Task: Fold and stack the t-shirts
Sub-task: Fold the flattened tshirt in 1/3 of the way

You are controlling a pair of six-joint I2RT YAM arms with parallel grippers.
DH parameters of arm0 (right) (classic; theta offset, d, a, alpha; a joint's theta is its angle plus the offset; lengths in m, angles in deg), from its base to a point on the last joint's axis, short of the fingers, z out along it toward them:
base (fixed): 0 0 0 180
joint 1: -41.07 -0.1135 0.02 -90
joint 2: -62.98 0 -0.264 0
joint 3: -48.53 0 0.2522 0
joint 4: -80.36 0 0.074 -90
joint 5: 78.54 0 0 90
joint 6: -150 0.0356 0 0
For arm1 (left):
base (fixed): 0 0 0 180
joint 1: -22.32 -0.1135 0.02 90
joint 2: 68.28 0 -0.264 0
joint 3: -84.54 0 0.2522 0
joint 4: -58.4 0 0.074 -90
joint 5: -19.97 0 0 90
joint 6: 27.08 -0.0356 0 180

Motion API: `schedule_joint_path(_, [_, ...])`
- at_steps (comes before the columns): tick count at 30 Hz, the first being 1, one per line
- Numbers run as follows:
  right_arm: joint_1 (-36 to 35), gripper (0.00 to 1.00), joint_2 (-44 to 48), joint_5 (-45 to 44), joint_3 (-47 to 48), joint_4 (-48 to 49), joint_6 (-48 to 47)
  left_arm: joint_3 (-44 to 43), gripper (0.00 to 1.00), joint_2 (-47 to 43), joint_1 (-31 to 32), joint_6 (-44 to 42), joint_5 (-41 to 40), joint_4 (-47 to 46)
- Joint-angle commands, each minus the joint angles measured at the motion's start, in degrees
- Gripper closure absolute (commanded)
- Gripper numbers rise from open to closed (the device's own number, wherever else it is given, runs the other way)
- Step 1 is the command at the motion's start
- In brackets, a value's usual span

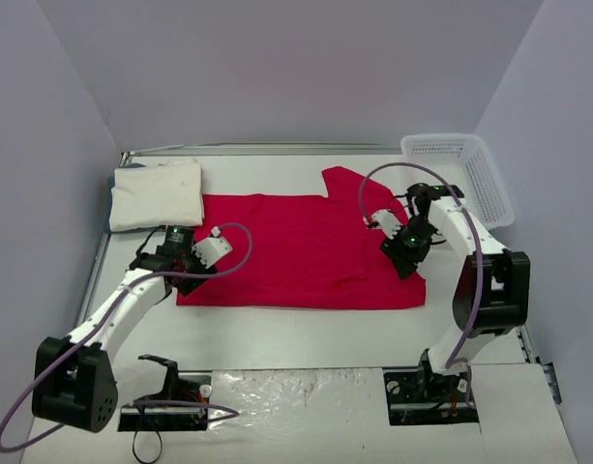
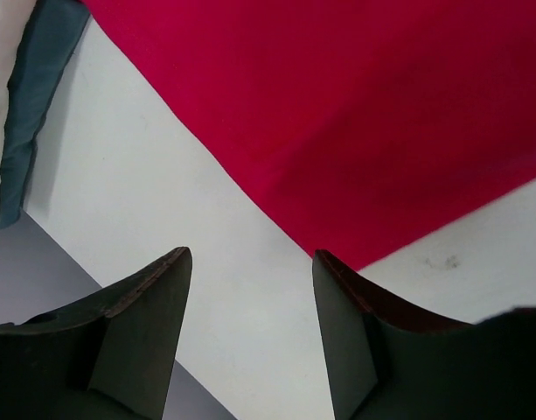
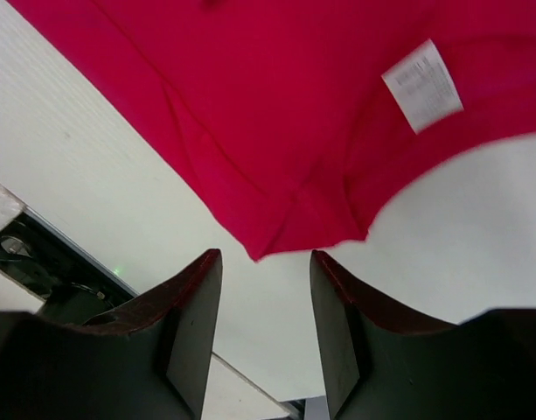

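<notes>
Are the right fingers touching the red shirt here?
Cannot tell. Right wrist view: a corner of the red shirt lies by the open fingers, but their height above it is unclear.

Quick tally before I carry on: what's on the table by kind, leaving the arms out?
T-shirts: 3 (red t-shirt spread flat, white folded t-shirt, dark teal folded t-shirt under the white one)
Baskets: 1 (white mesh basket)
Total: 4
</notes>
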Motion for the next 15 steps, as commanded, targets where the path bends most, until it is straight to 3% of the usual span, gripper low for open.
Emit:
schedule_joint_path(1, [-5.5,0.59,-2.96,2.55,2.12,-1.64,3.05,-2.85,0.44,3.7,-0.01,8.41,-4.6,-7.53])
schedule_joint_path(15, [-12.54,0.62,-12.02,7.65,2.39,2.4,4.37,-4.34,0.44,10.65,-0.01,12.2,-7.85,-11.49])
